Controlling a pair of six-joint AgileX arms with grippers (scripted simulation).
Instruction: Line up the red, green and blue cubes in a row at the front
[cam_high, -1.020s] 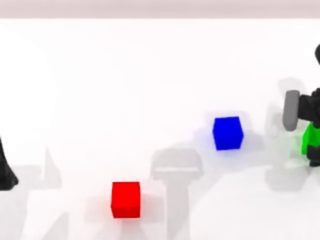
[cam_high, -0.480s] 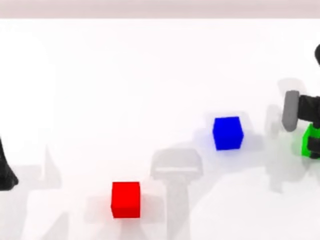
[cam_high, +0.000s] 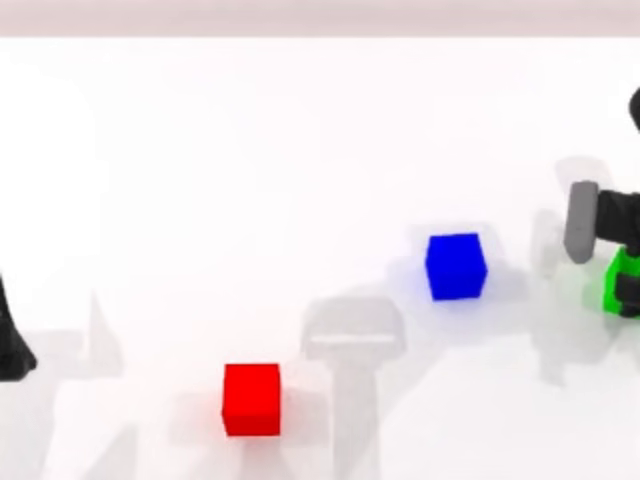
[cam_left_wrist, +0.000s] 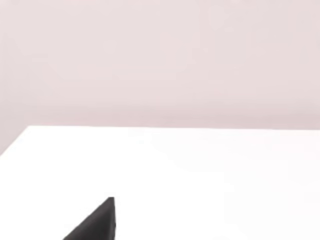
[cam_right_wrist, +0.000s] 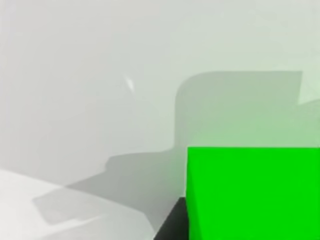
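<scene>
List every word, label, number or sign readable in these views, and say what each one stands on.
None: no text, label, number or sign shows in any view.
The small plain red cube, blue cube and green cube have blank, solid-coloured faces.
The white table is unmarked.
The right gripper over the green cube at the table's right edge, and the parked left arm at the left edge, carry no lettering.
</scene>
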